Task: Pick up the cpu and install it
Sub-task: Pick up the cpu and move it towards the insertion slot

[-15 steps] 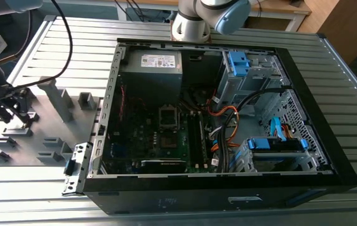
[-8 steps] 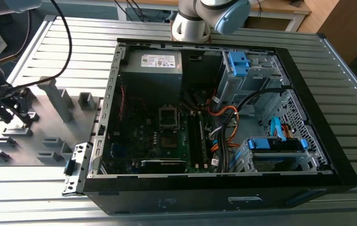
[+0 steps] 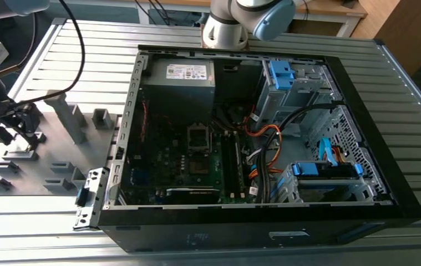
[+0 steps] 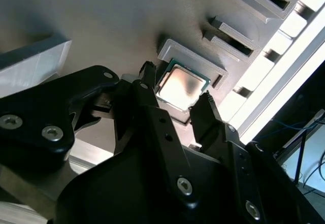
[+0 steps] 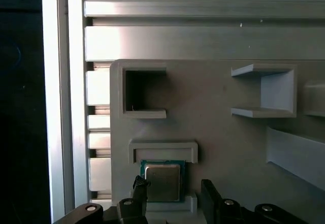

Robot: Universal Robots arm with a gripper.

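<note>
Where the grey fixture plate lies on the slatted table, at the exterior view's left, you find the claw hanging just above it. In the second wrist view, note the cpu lying flat, silver top up, in a shallow walled seat of that plate. The claw is released: its jaws stand apart, with one of the black fingers on each side of the chip, close to its edges. You cannot tell whether either finger touches it. To the exterior view's right of the plate stands the open computer case, with its dark socket frame mid-board, well apart from the cpu.
</note>
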